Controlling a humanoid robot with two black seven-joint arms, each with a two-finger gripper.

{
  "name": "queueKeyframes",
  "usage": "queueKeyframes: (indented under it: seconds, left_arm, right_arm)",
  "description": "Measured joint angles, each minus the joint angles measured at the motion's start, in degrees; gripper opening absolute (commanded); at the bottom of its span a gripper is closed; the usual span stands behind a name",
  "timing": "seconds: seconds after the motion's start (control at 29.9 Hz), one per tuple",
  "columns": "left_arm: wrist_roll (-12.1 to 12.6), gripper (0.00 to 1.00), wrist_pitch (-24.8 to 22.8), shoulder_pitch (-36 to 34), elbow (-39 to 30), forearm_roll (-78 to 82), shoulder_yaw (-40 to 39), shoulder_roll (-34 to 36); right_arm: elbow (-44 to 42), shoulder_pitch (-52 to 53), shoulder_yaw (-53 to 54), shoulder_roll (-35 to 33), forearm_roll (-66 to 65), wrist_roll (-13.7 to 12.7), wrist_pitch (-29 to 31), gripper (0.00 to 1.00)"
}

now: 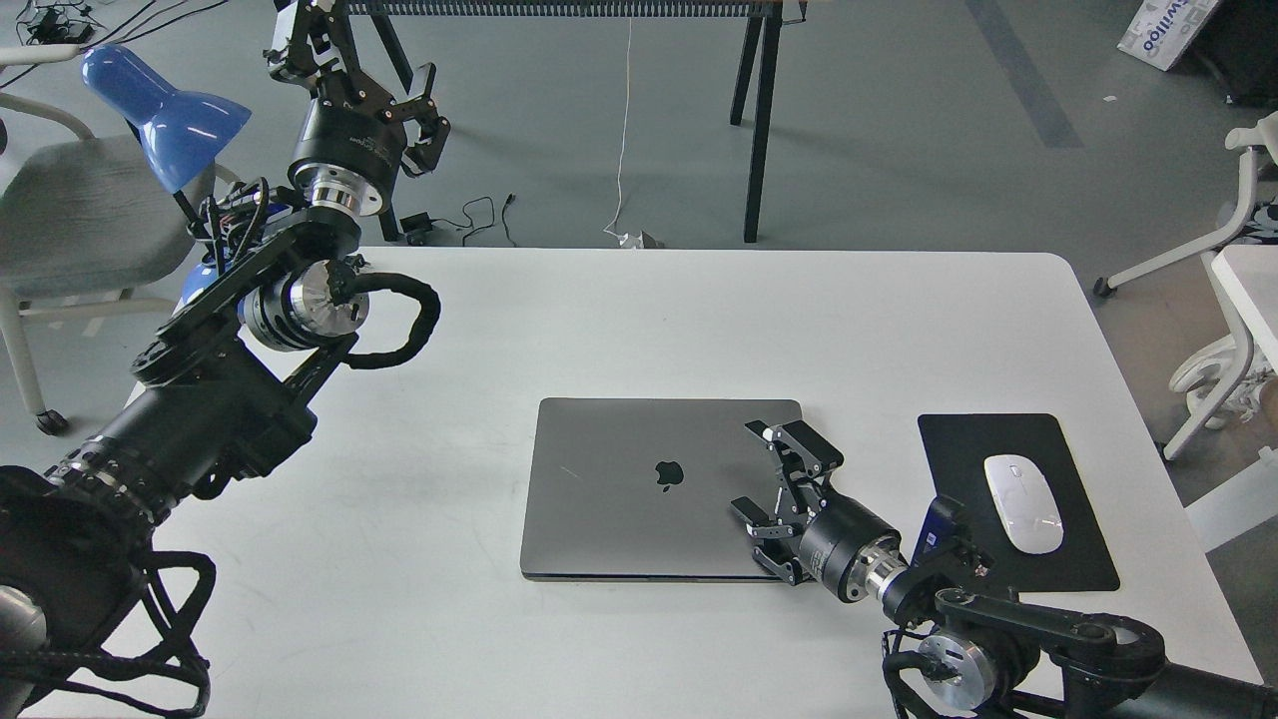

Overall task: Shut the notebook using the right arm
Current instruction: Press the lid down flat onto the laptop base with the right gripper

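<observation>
The notebook (639, 489), slim grey metal with a black apple logo, lies shut and flat on the white table (649, 320). My right gripper (754, 469) is open and empty. It rests over the lid's right front part, with its fingers spread above the lid. My right arm (998, 639) comes in from the lower right. My left gripper (379, 60) is raised at the far left, near the blue lamp, open and empty, far from the notebook.
A black mouse pad (1008, 499) with a white mouse (1020, 502) lies right of the notebook, close to my right arm. A blue lamp (160, 105) and a grey chair (70, 220) stand at the left. A black table leg (761, 120) stands beyond the far edge.
</observation>
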Motion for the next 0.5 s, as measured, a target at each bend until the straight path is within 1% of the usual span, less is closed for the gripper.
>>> queueKeyframes:
  seconds: [0.5]
  left_arm:
    - [0.00,1.00,0.00,-0.01,0.00,0.00,0.00,-0.04]
  right_arm:
    - [0.39,0.58,0.16,-0.06,-0.18,-0.12,-0.05,1.00]
